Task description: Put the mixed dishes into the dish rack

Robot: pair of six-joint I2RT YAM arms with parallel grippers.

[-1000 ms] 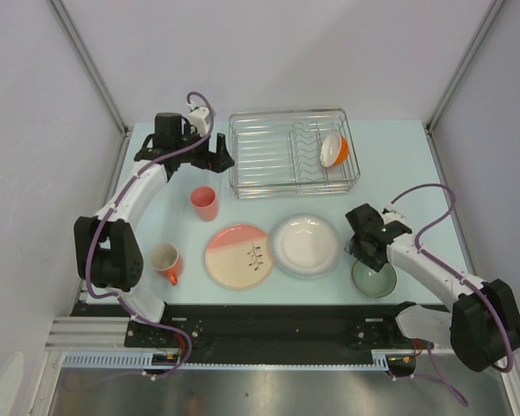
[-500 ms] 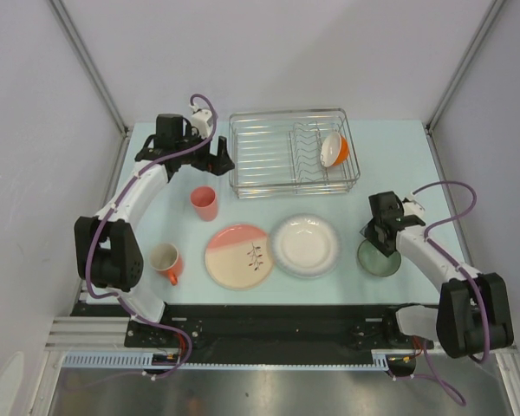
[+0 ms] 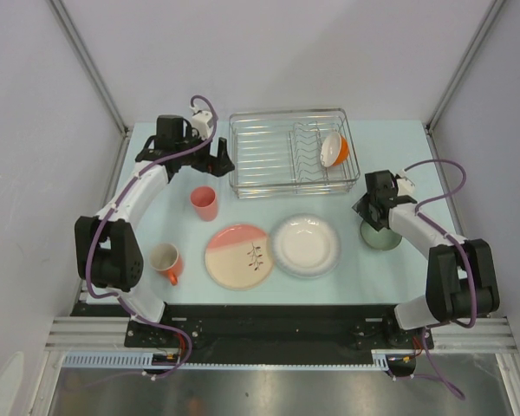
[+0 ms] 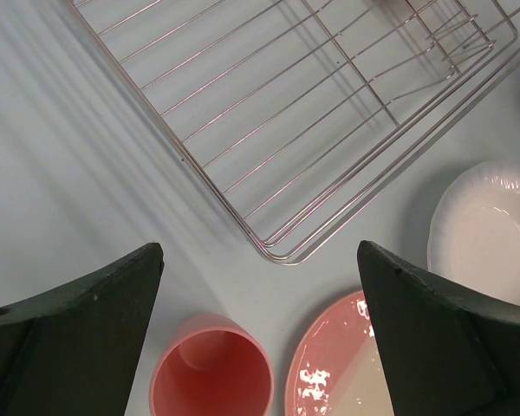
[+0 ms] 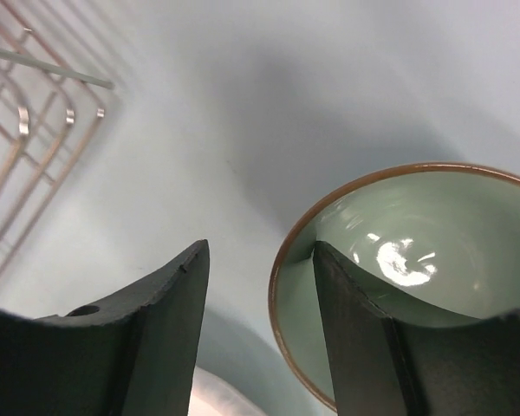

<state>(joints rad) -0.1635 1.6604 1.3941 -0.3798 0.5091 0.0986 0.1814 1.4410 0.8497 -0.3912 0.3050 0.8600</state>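
Green bowl [image 5: 399, 225]: mouth up, right of the white plate [image 3: 305, 244], near the rack's [image 3: 269, 152] corner.
Right gripper [image 5: 258, 251]: parted, astride its rim.
Left gripper [image 4: 258, 251]: spread wide over the pink tumbler [image 4: 211, 373].
Rack: long side left-right.

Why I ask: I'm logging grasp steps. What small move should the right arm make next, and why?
Probably open the right gripper further and move it off the small green bowl's rim. One finger sits inside the bowl, the other outside with a gap to the rim, so the hold looks too loose for carrying to the dish rack.
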